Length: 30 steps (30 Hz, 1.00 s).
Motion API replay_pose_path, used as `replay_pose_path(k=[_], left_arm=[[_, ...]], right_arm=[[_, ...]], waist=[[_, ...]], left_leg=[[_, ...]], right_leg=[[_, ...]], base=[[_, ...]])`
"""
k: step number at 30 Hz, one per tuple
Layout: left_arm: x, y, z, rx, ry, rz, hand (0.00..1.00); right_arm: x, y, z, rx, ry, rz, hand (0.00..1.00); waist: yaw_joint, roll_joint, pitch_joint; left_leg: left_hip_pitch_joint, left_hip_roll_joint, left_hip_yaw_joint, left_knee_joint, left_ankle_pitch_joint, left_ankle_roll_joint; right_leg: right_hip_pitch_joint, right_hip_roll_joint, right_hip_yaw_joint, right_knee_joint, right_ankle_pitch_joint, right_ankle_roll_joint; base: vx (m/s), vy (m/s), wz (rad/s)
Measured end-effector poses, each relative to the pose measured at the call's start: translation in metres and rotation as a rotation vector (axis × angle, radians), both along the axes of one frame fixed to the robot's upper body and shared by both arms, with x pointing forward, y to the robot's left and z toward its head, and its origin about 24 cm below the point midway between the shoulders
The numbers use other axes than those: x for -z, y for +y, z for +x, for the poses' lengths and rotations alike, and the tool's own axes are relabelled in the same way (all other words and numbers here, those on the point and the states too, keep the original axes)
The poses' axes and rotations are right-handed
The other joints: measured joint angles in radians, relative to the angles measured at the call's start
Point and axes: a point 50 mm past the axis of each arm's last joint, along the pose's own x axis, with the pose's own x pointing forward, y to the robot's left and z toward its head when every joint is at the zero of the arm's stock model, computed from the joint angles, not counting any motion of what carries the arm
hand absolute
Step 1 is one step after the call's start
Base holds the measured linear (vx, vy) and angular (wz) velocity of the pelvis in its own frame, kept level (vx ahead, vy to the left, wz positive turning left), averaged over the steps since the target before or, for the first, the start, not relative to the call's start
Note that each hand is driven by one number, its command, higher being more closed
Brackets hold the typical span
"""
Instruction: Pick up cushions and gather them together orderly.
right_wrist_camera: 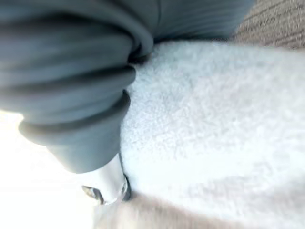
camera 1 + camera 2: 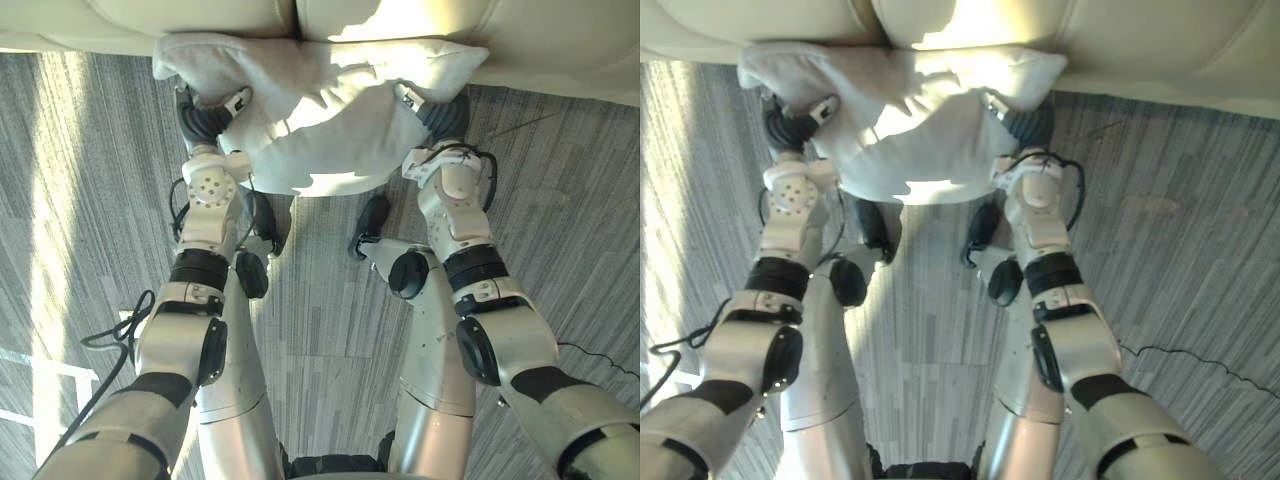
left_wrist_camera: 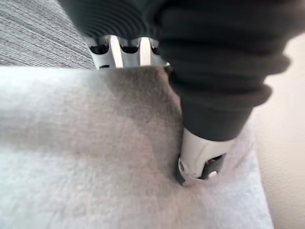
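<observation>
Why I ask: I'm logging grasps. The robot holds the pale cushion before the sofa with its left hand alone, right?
Not alone. The left eye view shows the left hand and the right hand holding the cushion, one at each side.

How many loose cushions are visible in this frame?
1. The white fluffy cushion is held between the left hand and the right hand, just in front of the beige sofa. Others may lie outside the views.
</observation>
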Motion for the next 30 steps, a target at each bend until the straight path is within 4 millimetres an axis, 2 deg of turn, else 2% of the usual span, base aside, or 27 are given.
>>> replay_pose_path(k=[2,5,8,10,11,12,14,17,19,21,22,24,26,30], left_arm=[[0.007,-0.011,0.0,0.022,0.019,-0.021,1.0],[0.013,-0.018,-0.006,0.05,0.008,-0.028,1.0],[0.019,-0.025,-0.016,0.094,-0.03,-0.082,1.0],[0.037,-0.03,-0.027,0.124,-0.035,-0.138,1.0],[0.037,-0.032,-0.029,0.13,-0.041,-0.144,1.0],[0.043,-0.036,-0.034,0.152,-0.047,-0.169,1.0],[0.049,-0.042,-0.039,0.181,-0.042,-0.184,1.0],[0.064,-0.048,-0.053,0.219,-0.034,-0.205,1.0],[0.078,-0.049,-0.073,0.241,-0.047,-0.223,1.0],[0.087,-0.049,-0.082,0.245,-0.038,-0.232,1.0],[0.097,-0.049,-0.09,0.247,-0.018,-0.239,1.0],[0.108,-0.046,-0.1,0.243,0.006,-0.251,1.0],[0.124,-0.044,-0.117,0.238,0.046,-0.268,1.0],[0.138,-0.044,-0.127,0.241,0.094,-0.27,1.0]], right_arm=[[0.01,0.0,0.0,-0.001,0.031,0.004,1.0],[0.013,-0.002,-0.007,-0.008,0.009,0.014,1.0],[0.013,0.001,-0.018,-0.033,-0.042,0.048,1.0],[0.034,-0.001,-0.027,-0.038,-0.03,0.091,1.0],[0.035,-0.002,-0.029,-0.037,-0.034,0.093,1.0],[0.043,-0.005,-0.034,-0.033,-0.031,0.101,1.0],[0.055,-0.007,-0.04,-0.027,-0.015,0.112,1.0],[0.074,-0.01,-0.055,-0.02,-0.002,0.143,1.0],[0.087,-0.012,-0.075,-0.022,-0.013,0.156,1.0],[0.096,-0.011,-0.083,-0.028,-0.001,0.152,1.0],[0.105,-0.011,-0.092,-0.031,0.016,0.149,1.0],[0.114,-0.008,-0.102,-0.036,0.033,0.12,1.0],[0.126,-0.004,-0.12,-0.052,0.06,0.102,1.0],[0.136,-0.005,-0.127,-0.046,0.089,0.079,1.0]], waist=[[0.0,0.0,-0.001],[0.0,-0.002,-0.004],[-0.004,-0.002,-0.007],[-0.007,-0.004,-0.102],[-0.008,-0.003,-0.101],[-0.008,-0.003,-0.101],[-0.01,-0.003,-0.102],[-0.013,-0.004,-0.108],[-0.011,-0.004,-0.127],[-0.011,-0.003,-0.154],[-0.009,-0.003,-0.188],[-0.005,-0.006,-0.201],[-0.006,-0.004,-0.245],[-0.014,-0.007,-0.265]], left_leg=[[0.04,-0.001,-0.003,0.005,0.0,0.002],[0.105,-0.003,0.001,-0.025,0.001,0.002],[0.237,-0.001,0.028,-0.115,-0.002,-0.005],[0.28,0.0,0.053,-0.187,0.018,-0.007],[0.297,0.0,0.057,-0.199,0.022,-0.003],[0.374,0.0,0.064,-0.223,0.035,-0.002],[0.457,-0.005,0.068,-0.253,0.034,-0.002],[0.608,-0.017,0.078,-0.31,0.027,-0.009],[0.756,-0.027,0.102,-0.381,0.019,-0.011],[0.816,-0.03,0.114,-0.412,0.017,-0.01],[0.865,-0.032,0.128,-0.435,0.013,-0.009],[0.957,-0.027,0.153,-0.462,-0.002,-0.01],[1.051,-0.018,0.18,-0.473,-0.039,-0.012],[1.158,-0.025,0.215,-0.467,-0.106,-0.017]], right_leg=[[0.048,0.0,-0.001,-0.004,0.0,0.001],[0.112,0.005,-0.002,-0.037,0.005,0.009],[0.232,0.019,-0.002,-0.126,0.014,0.039],[0.263,0.027,-0.003,-0.193,0.032,0.046],[0.28,0.027,-0.006,-0.203,0.034,0.043],[0.354,0.028,-0.012,-0.23,0.05,0.024],[0.441,0.032,-0.018,-0.263,0.051,0.023],[0.589,0.033,-0.027,-0.322,0.048,0.035],[0.728,0.04,-0.021,-0.394,0.051,0.054],[0.784,0.046,-0.017,-0.432,0.059,0.066],[0.828,0.055,-0.01,-0.468,0.067,0.078],[0.915,0.067,0.002,-0.513,0.073,0.089],[1.001,0.083,0.022,-0.549,0.071,0.107],[1.065,0.078,0.06,-0.52,0.059,0.126]], base=[[0.0,0.0,0.0],[-0.05,0.021,-0.03],[-0.08,0.013,-0.09],[-0.04,-0.003,-0.06],[0.03,0.004,-0.08],[0.04,0.005,-0.08],[0.05,-0.002,-0.05],[0.05,0.002,-0.02],[0.08,0.016,-0.12],[0.1,0.035,-0.18],[0.14,0.061,-0.31],[0.14,0.066,-0.34],[0.13,0.089,-0.38],[0.09,0.091,-0.35]])
